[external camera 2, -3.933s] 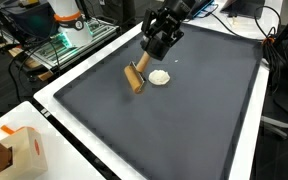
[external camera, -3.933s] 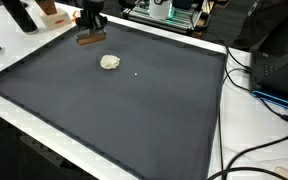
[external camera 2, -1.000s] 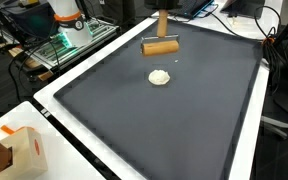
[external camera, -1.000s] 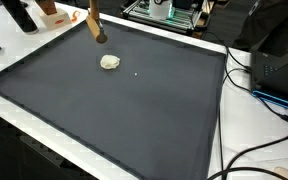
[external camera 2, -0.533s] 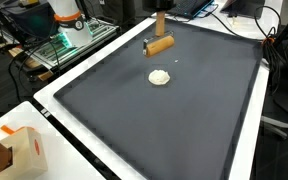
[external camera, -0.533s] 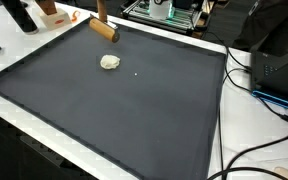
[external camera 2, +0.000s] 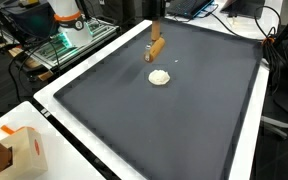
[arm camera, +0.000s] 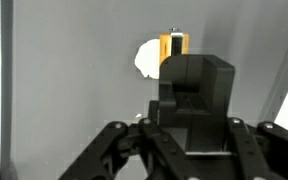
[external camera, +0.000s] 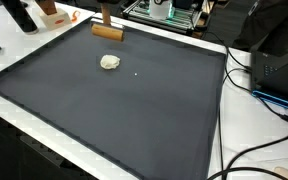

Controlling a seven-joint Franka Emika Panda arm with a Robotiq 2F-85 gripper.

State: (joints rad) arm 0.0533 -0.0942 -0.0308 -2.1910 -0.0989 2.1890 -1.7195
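A wooden roller on a stick handle (external camera: pixel 107 32) hangs in the air above the far part of the dark mat (external camera: pixel 124 110); it also shows in an exterior view (external camera 2: pixel 156 47). A pale dough lump (external camera: pixel 110 62) lies on the mat close below it, apart from it, also visible in an exterior view (external camera 2: pixel 159 77). In both exterior views the gripper is cut off by the top edge. In the wrist view the gripper (arm camera: pixel 191 110) is shut on the roller's handle, with the roller's wooden end (arm camera: pixel 174 45) and the dough (arm camera: pixel 145 57) beyond it.
The mat lies on a white table (external camera: pixel 224 120). Cables and a dark box (external camera: pixel 274 70) lie beside it, and electronics (external camera: pixel 169 12) stand behind. A small cardboard box (external camera 2: pixel 24 150) sits at the table's near corner. A bottle (external camera: pixel 20 14) stands at the back.
The hanging roller has turned about its handle, from pointing along the view to lying crosswise, and drifted slightly. Much earlier it was low beside the dough. The dough has not moved.
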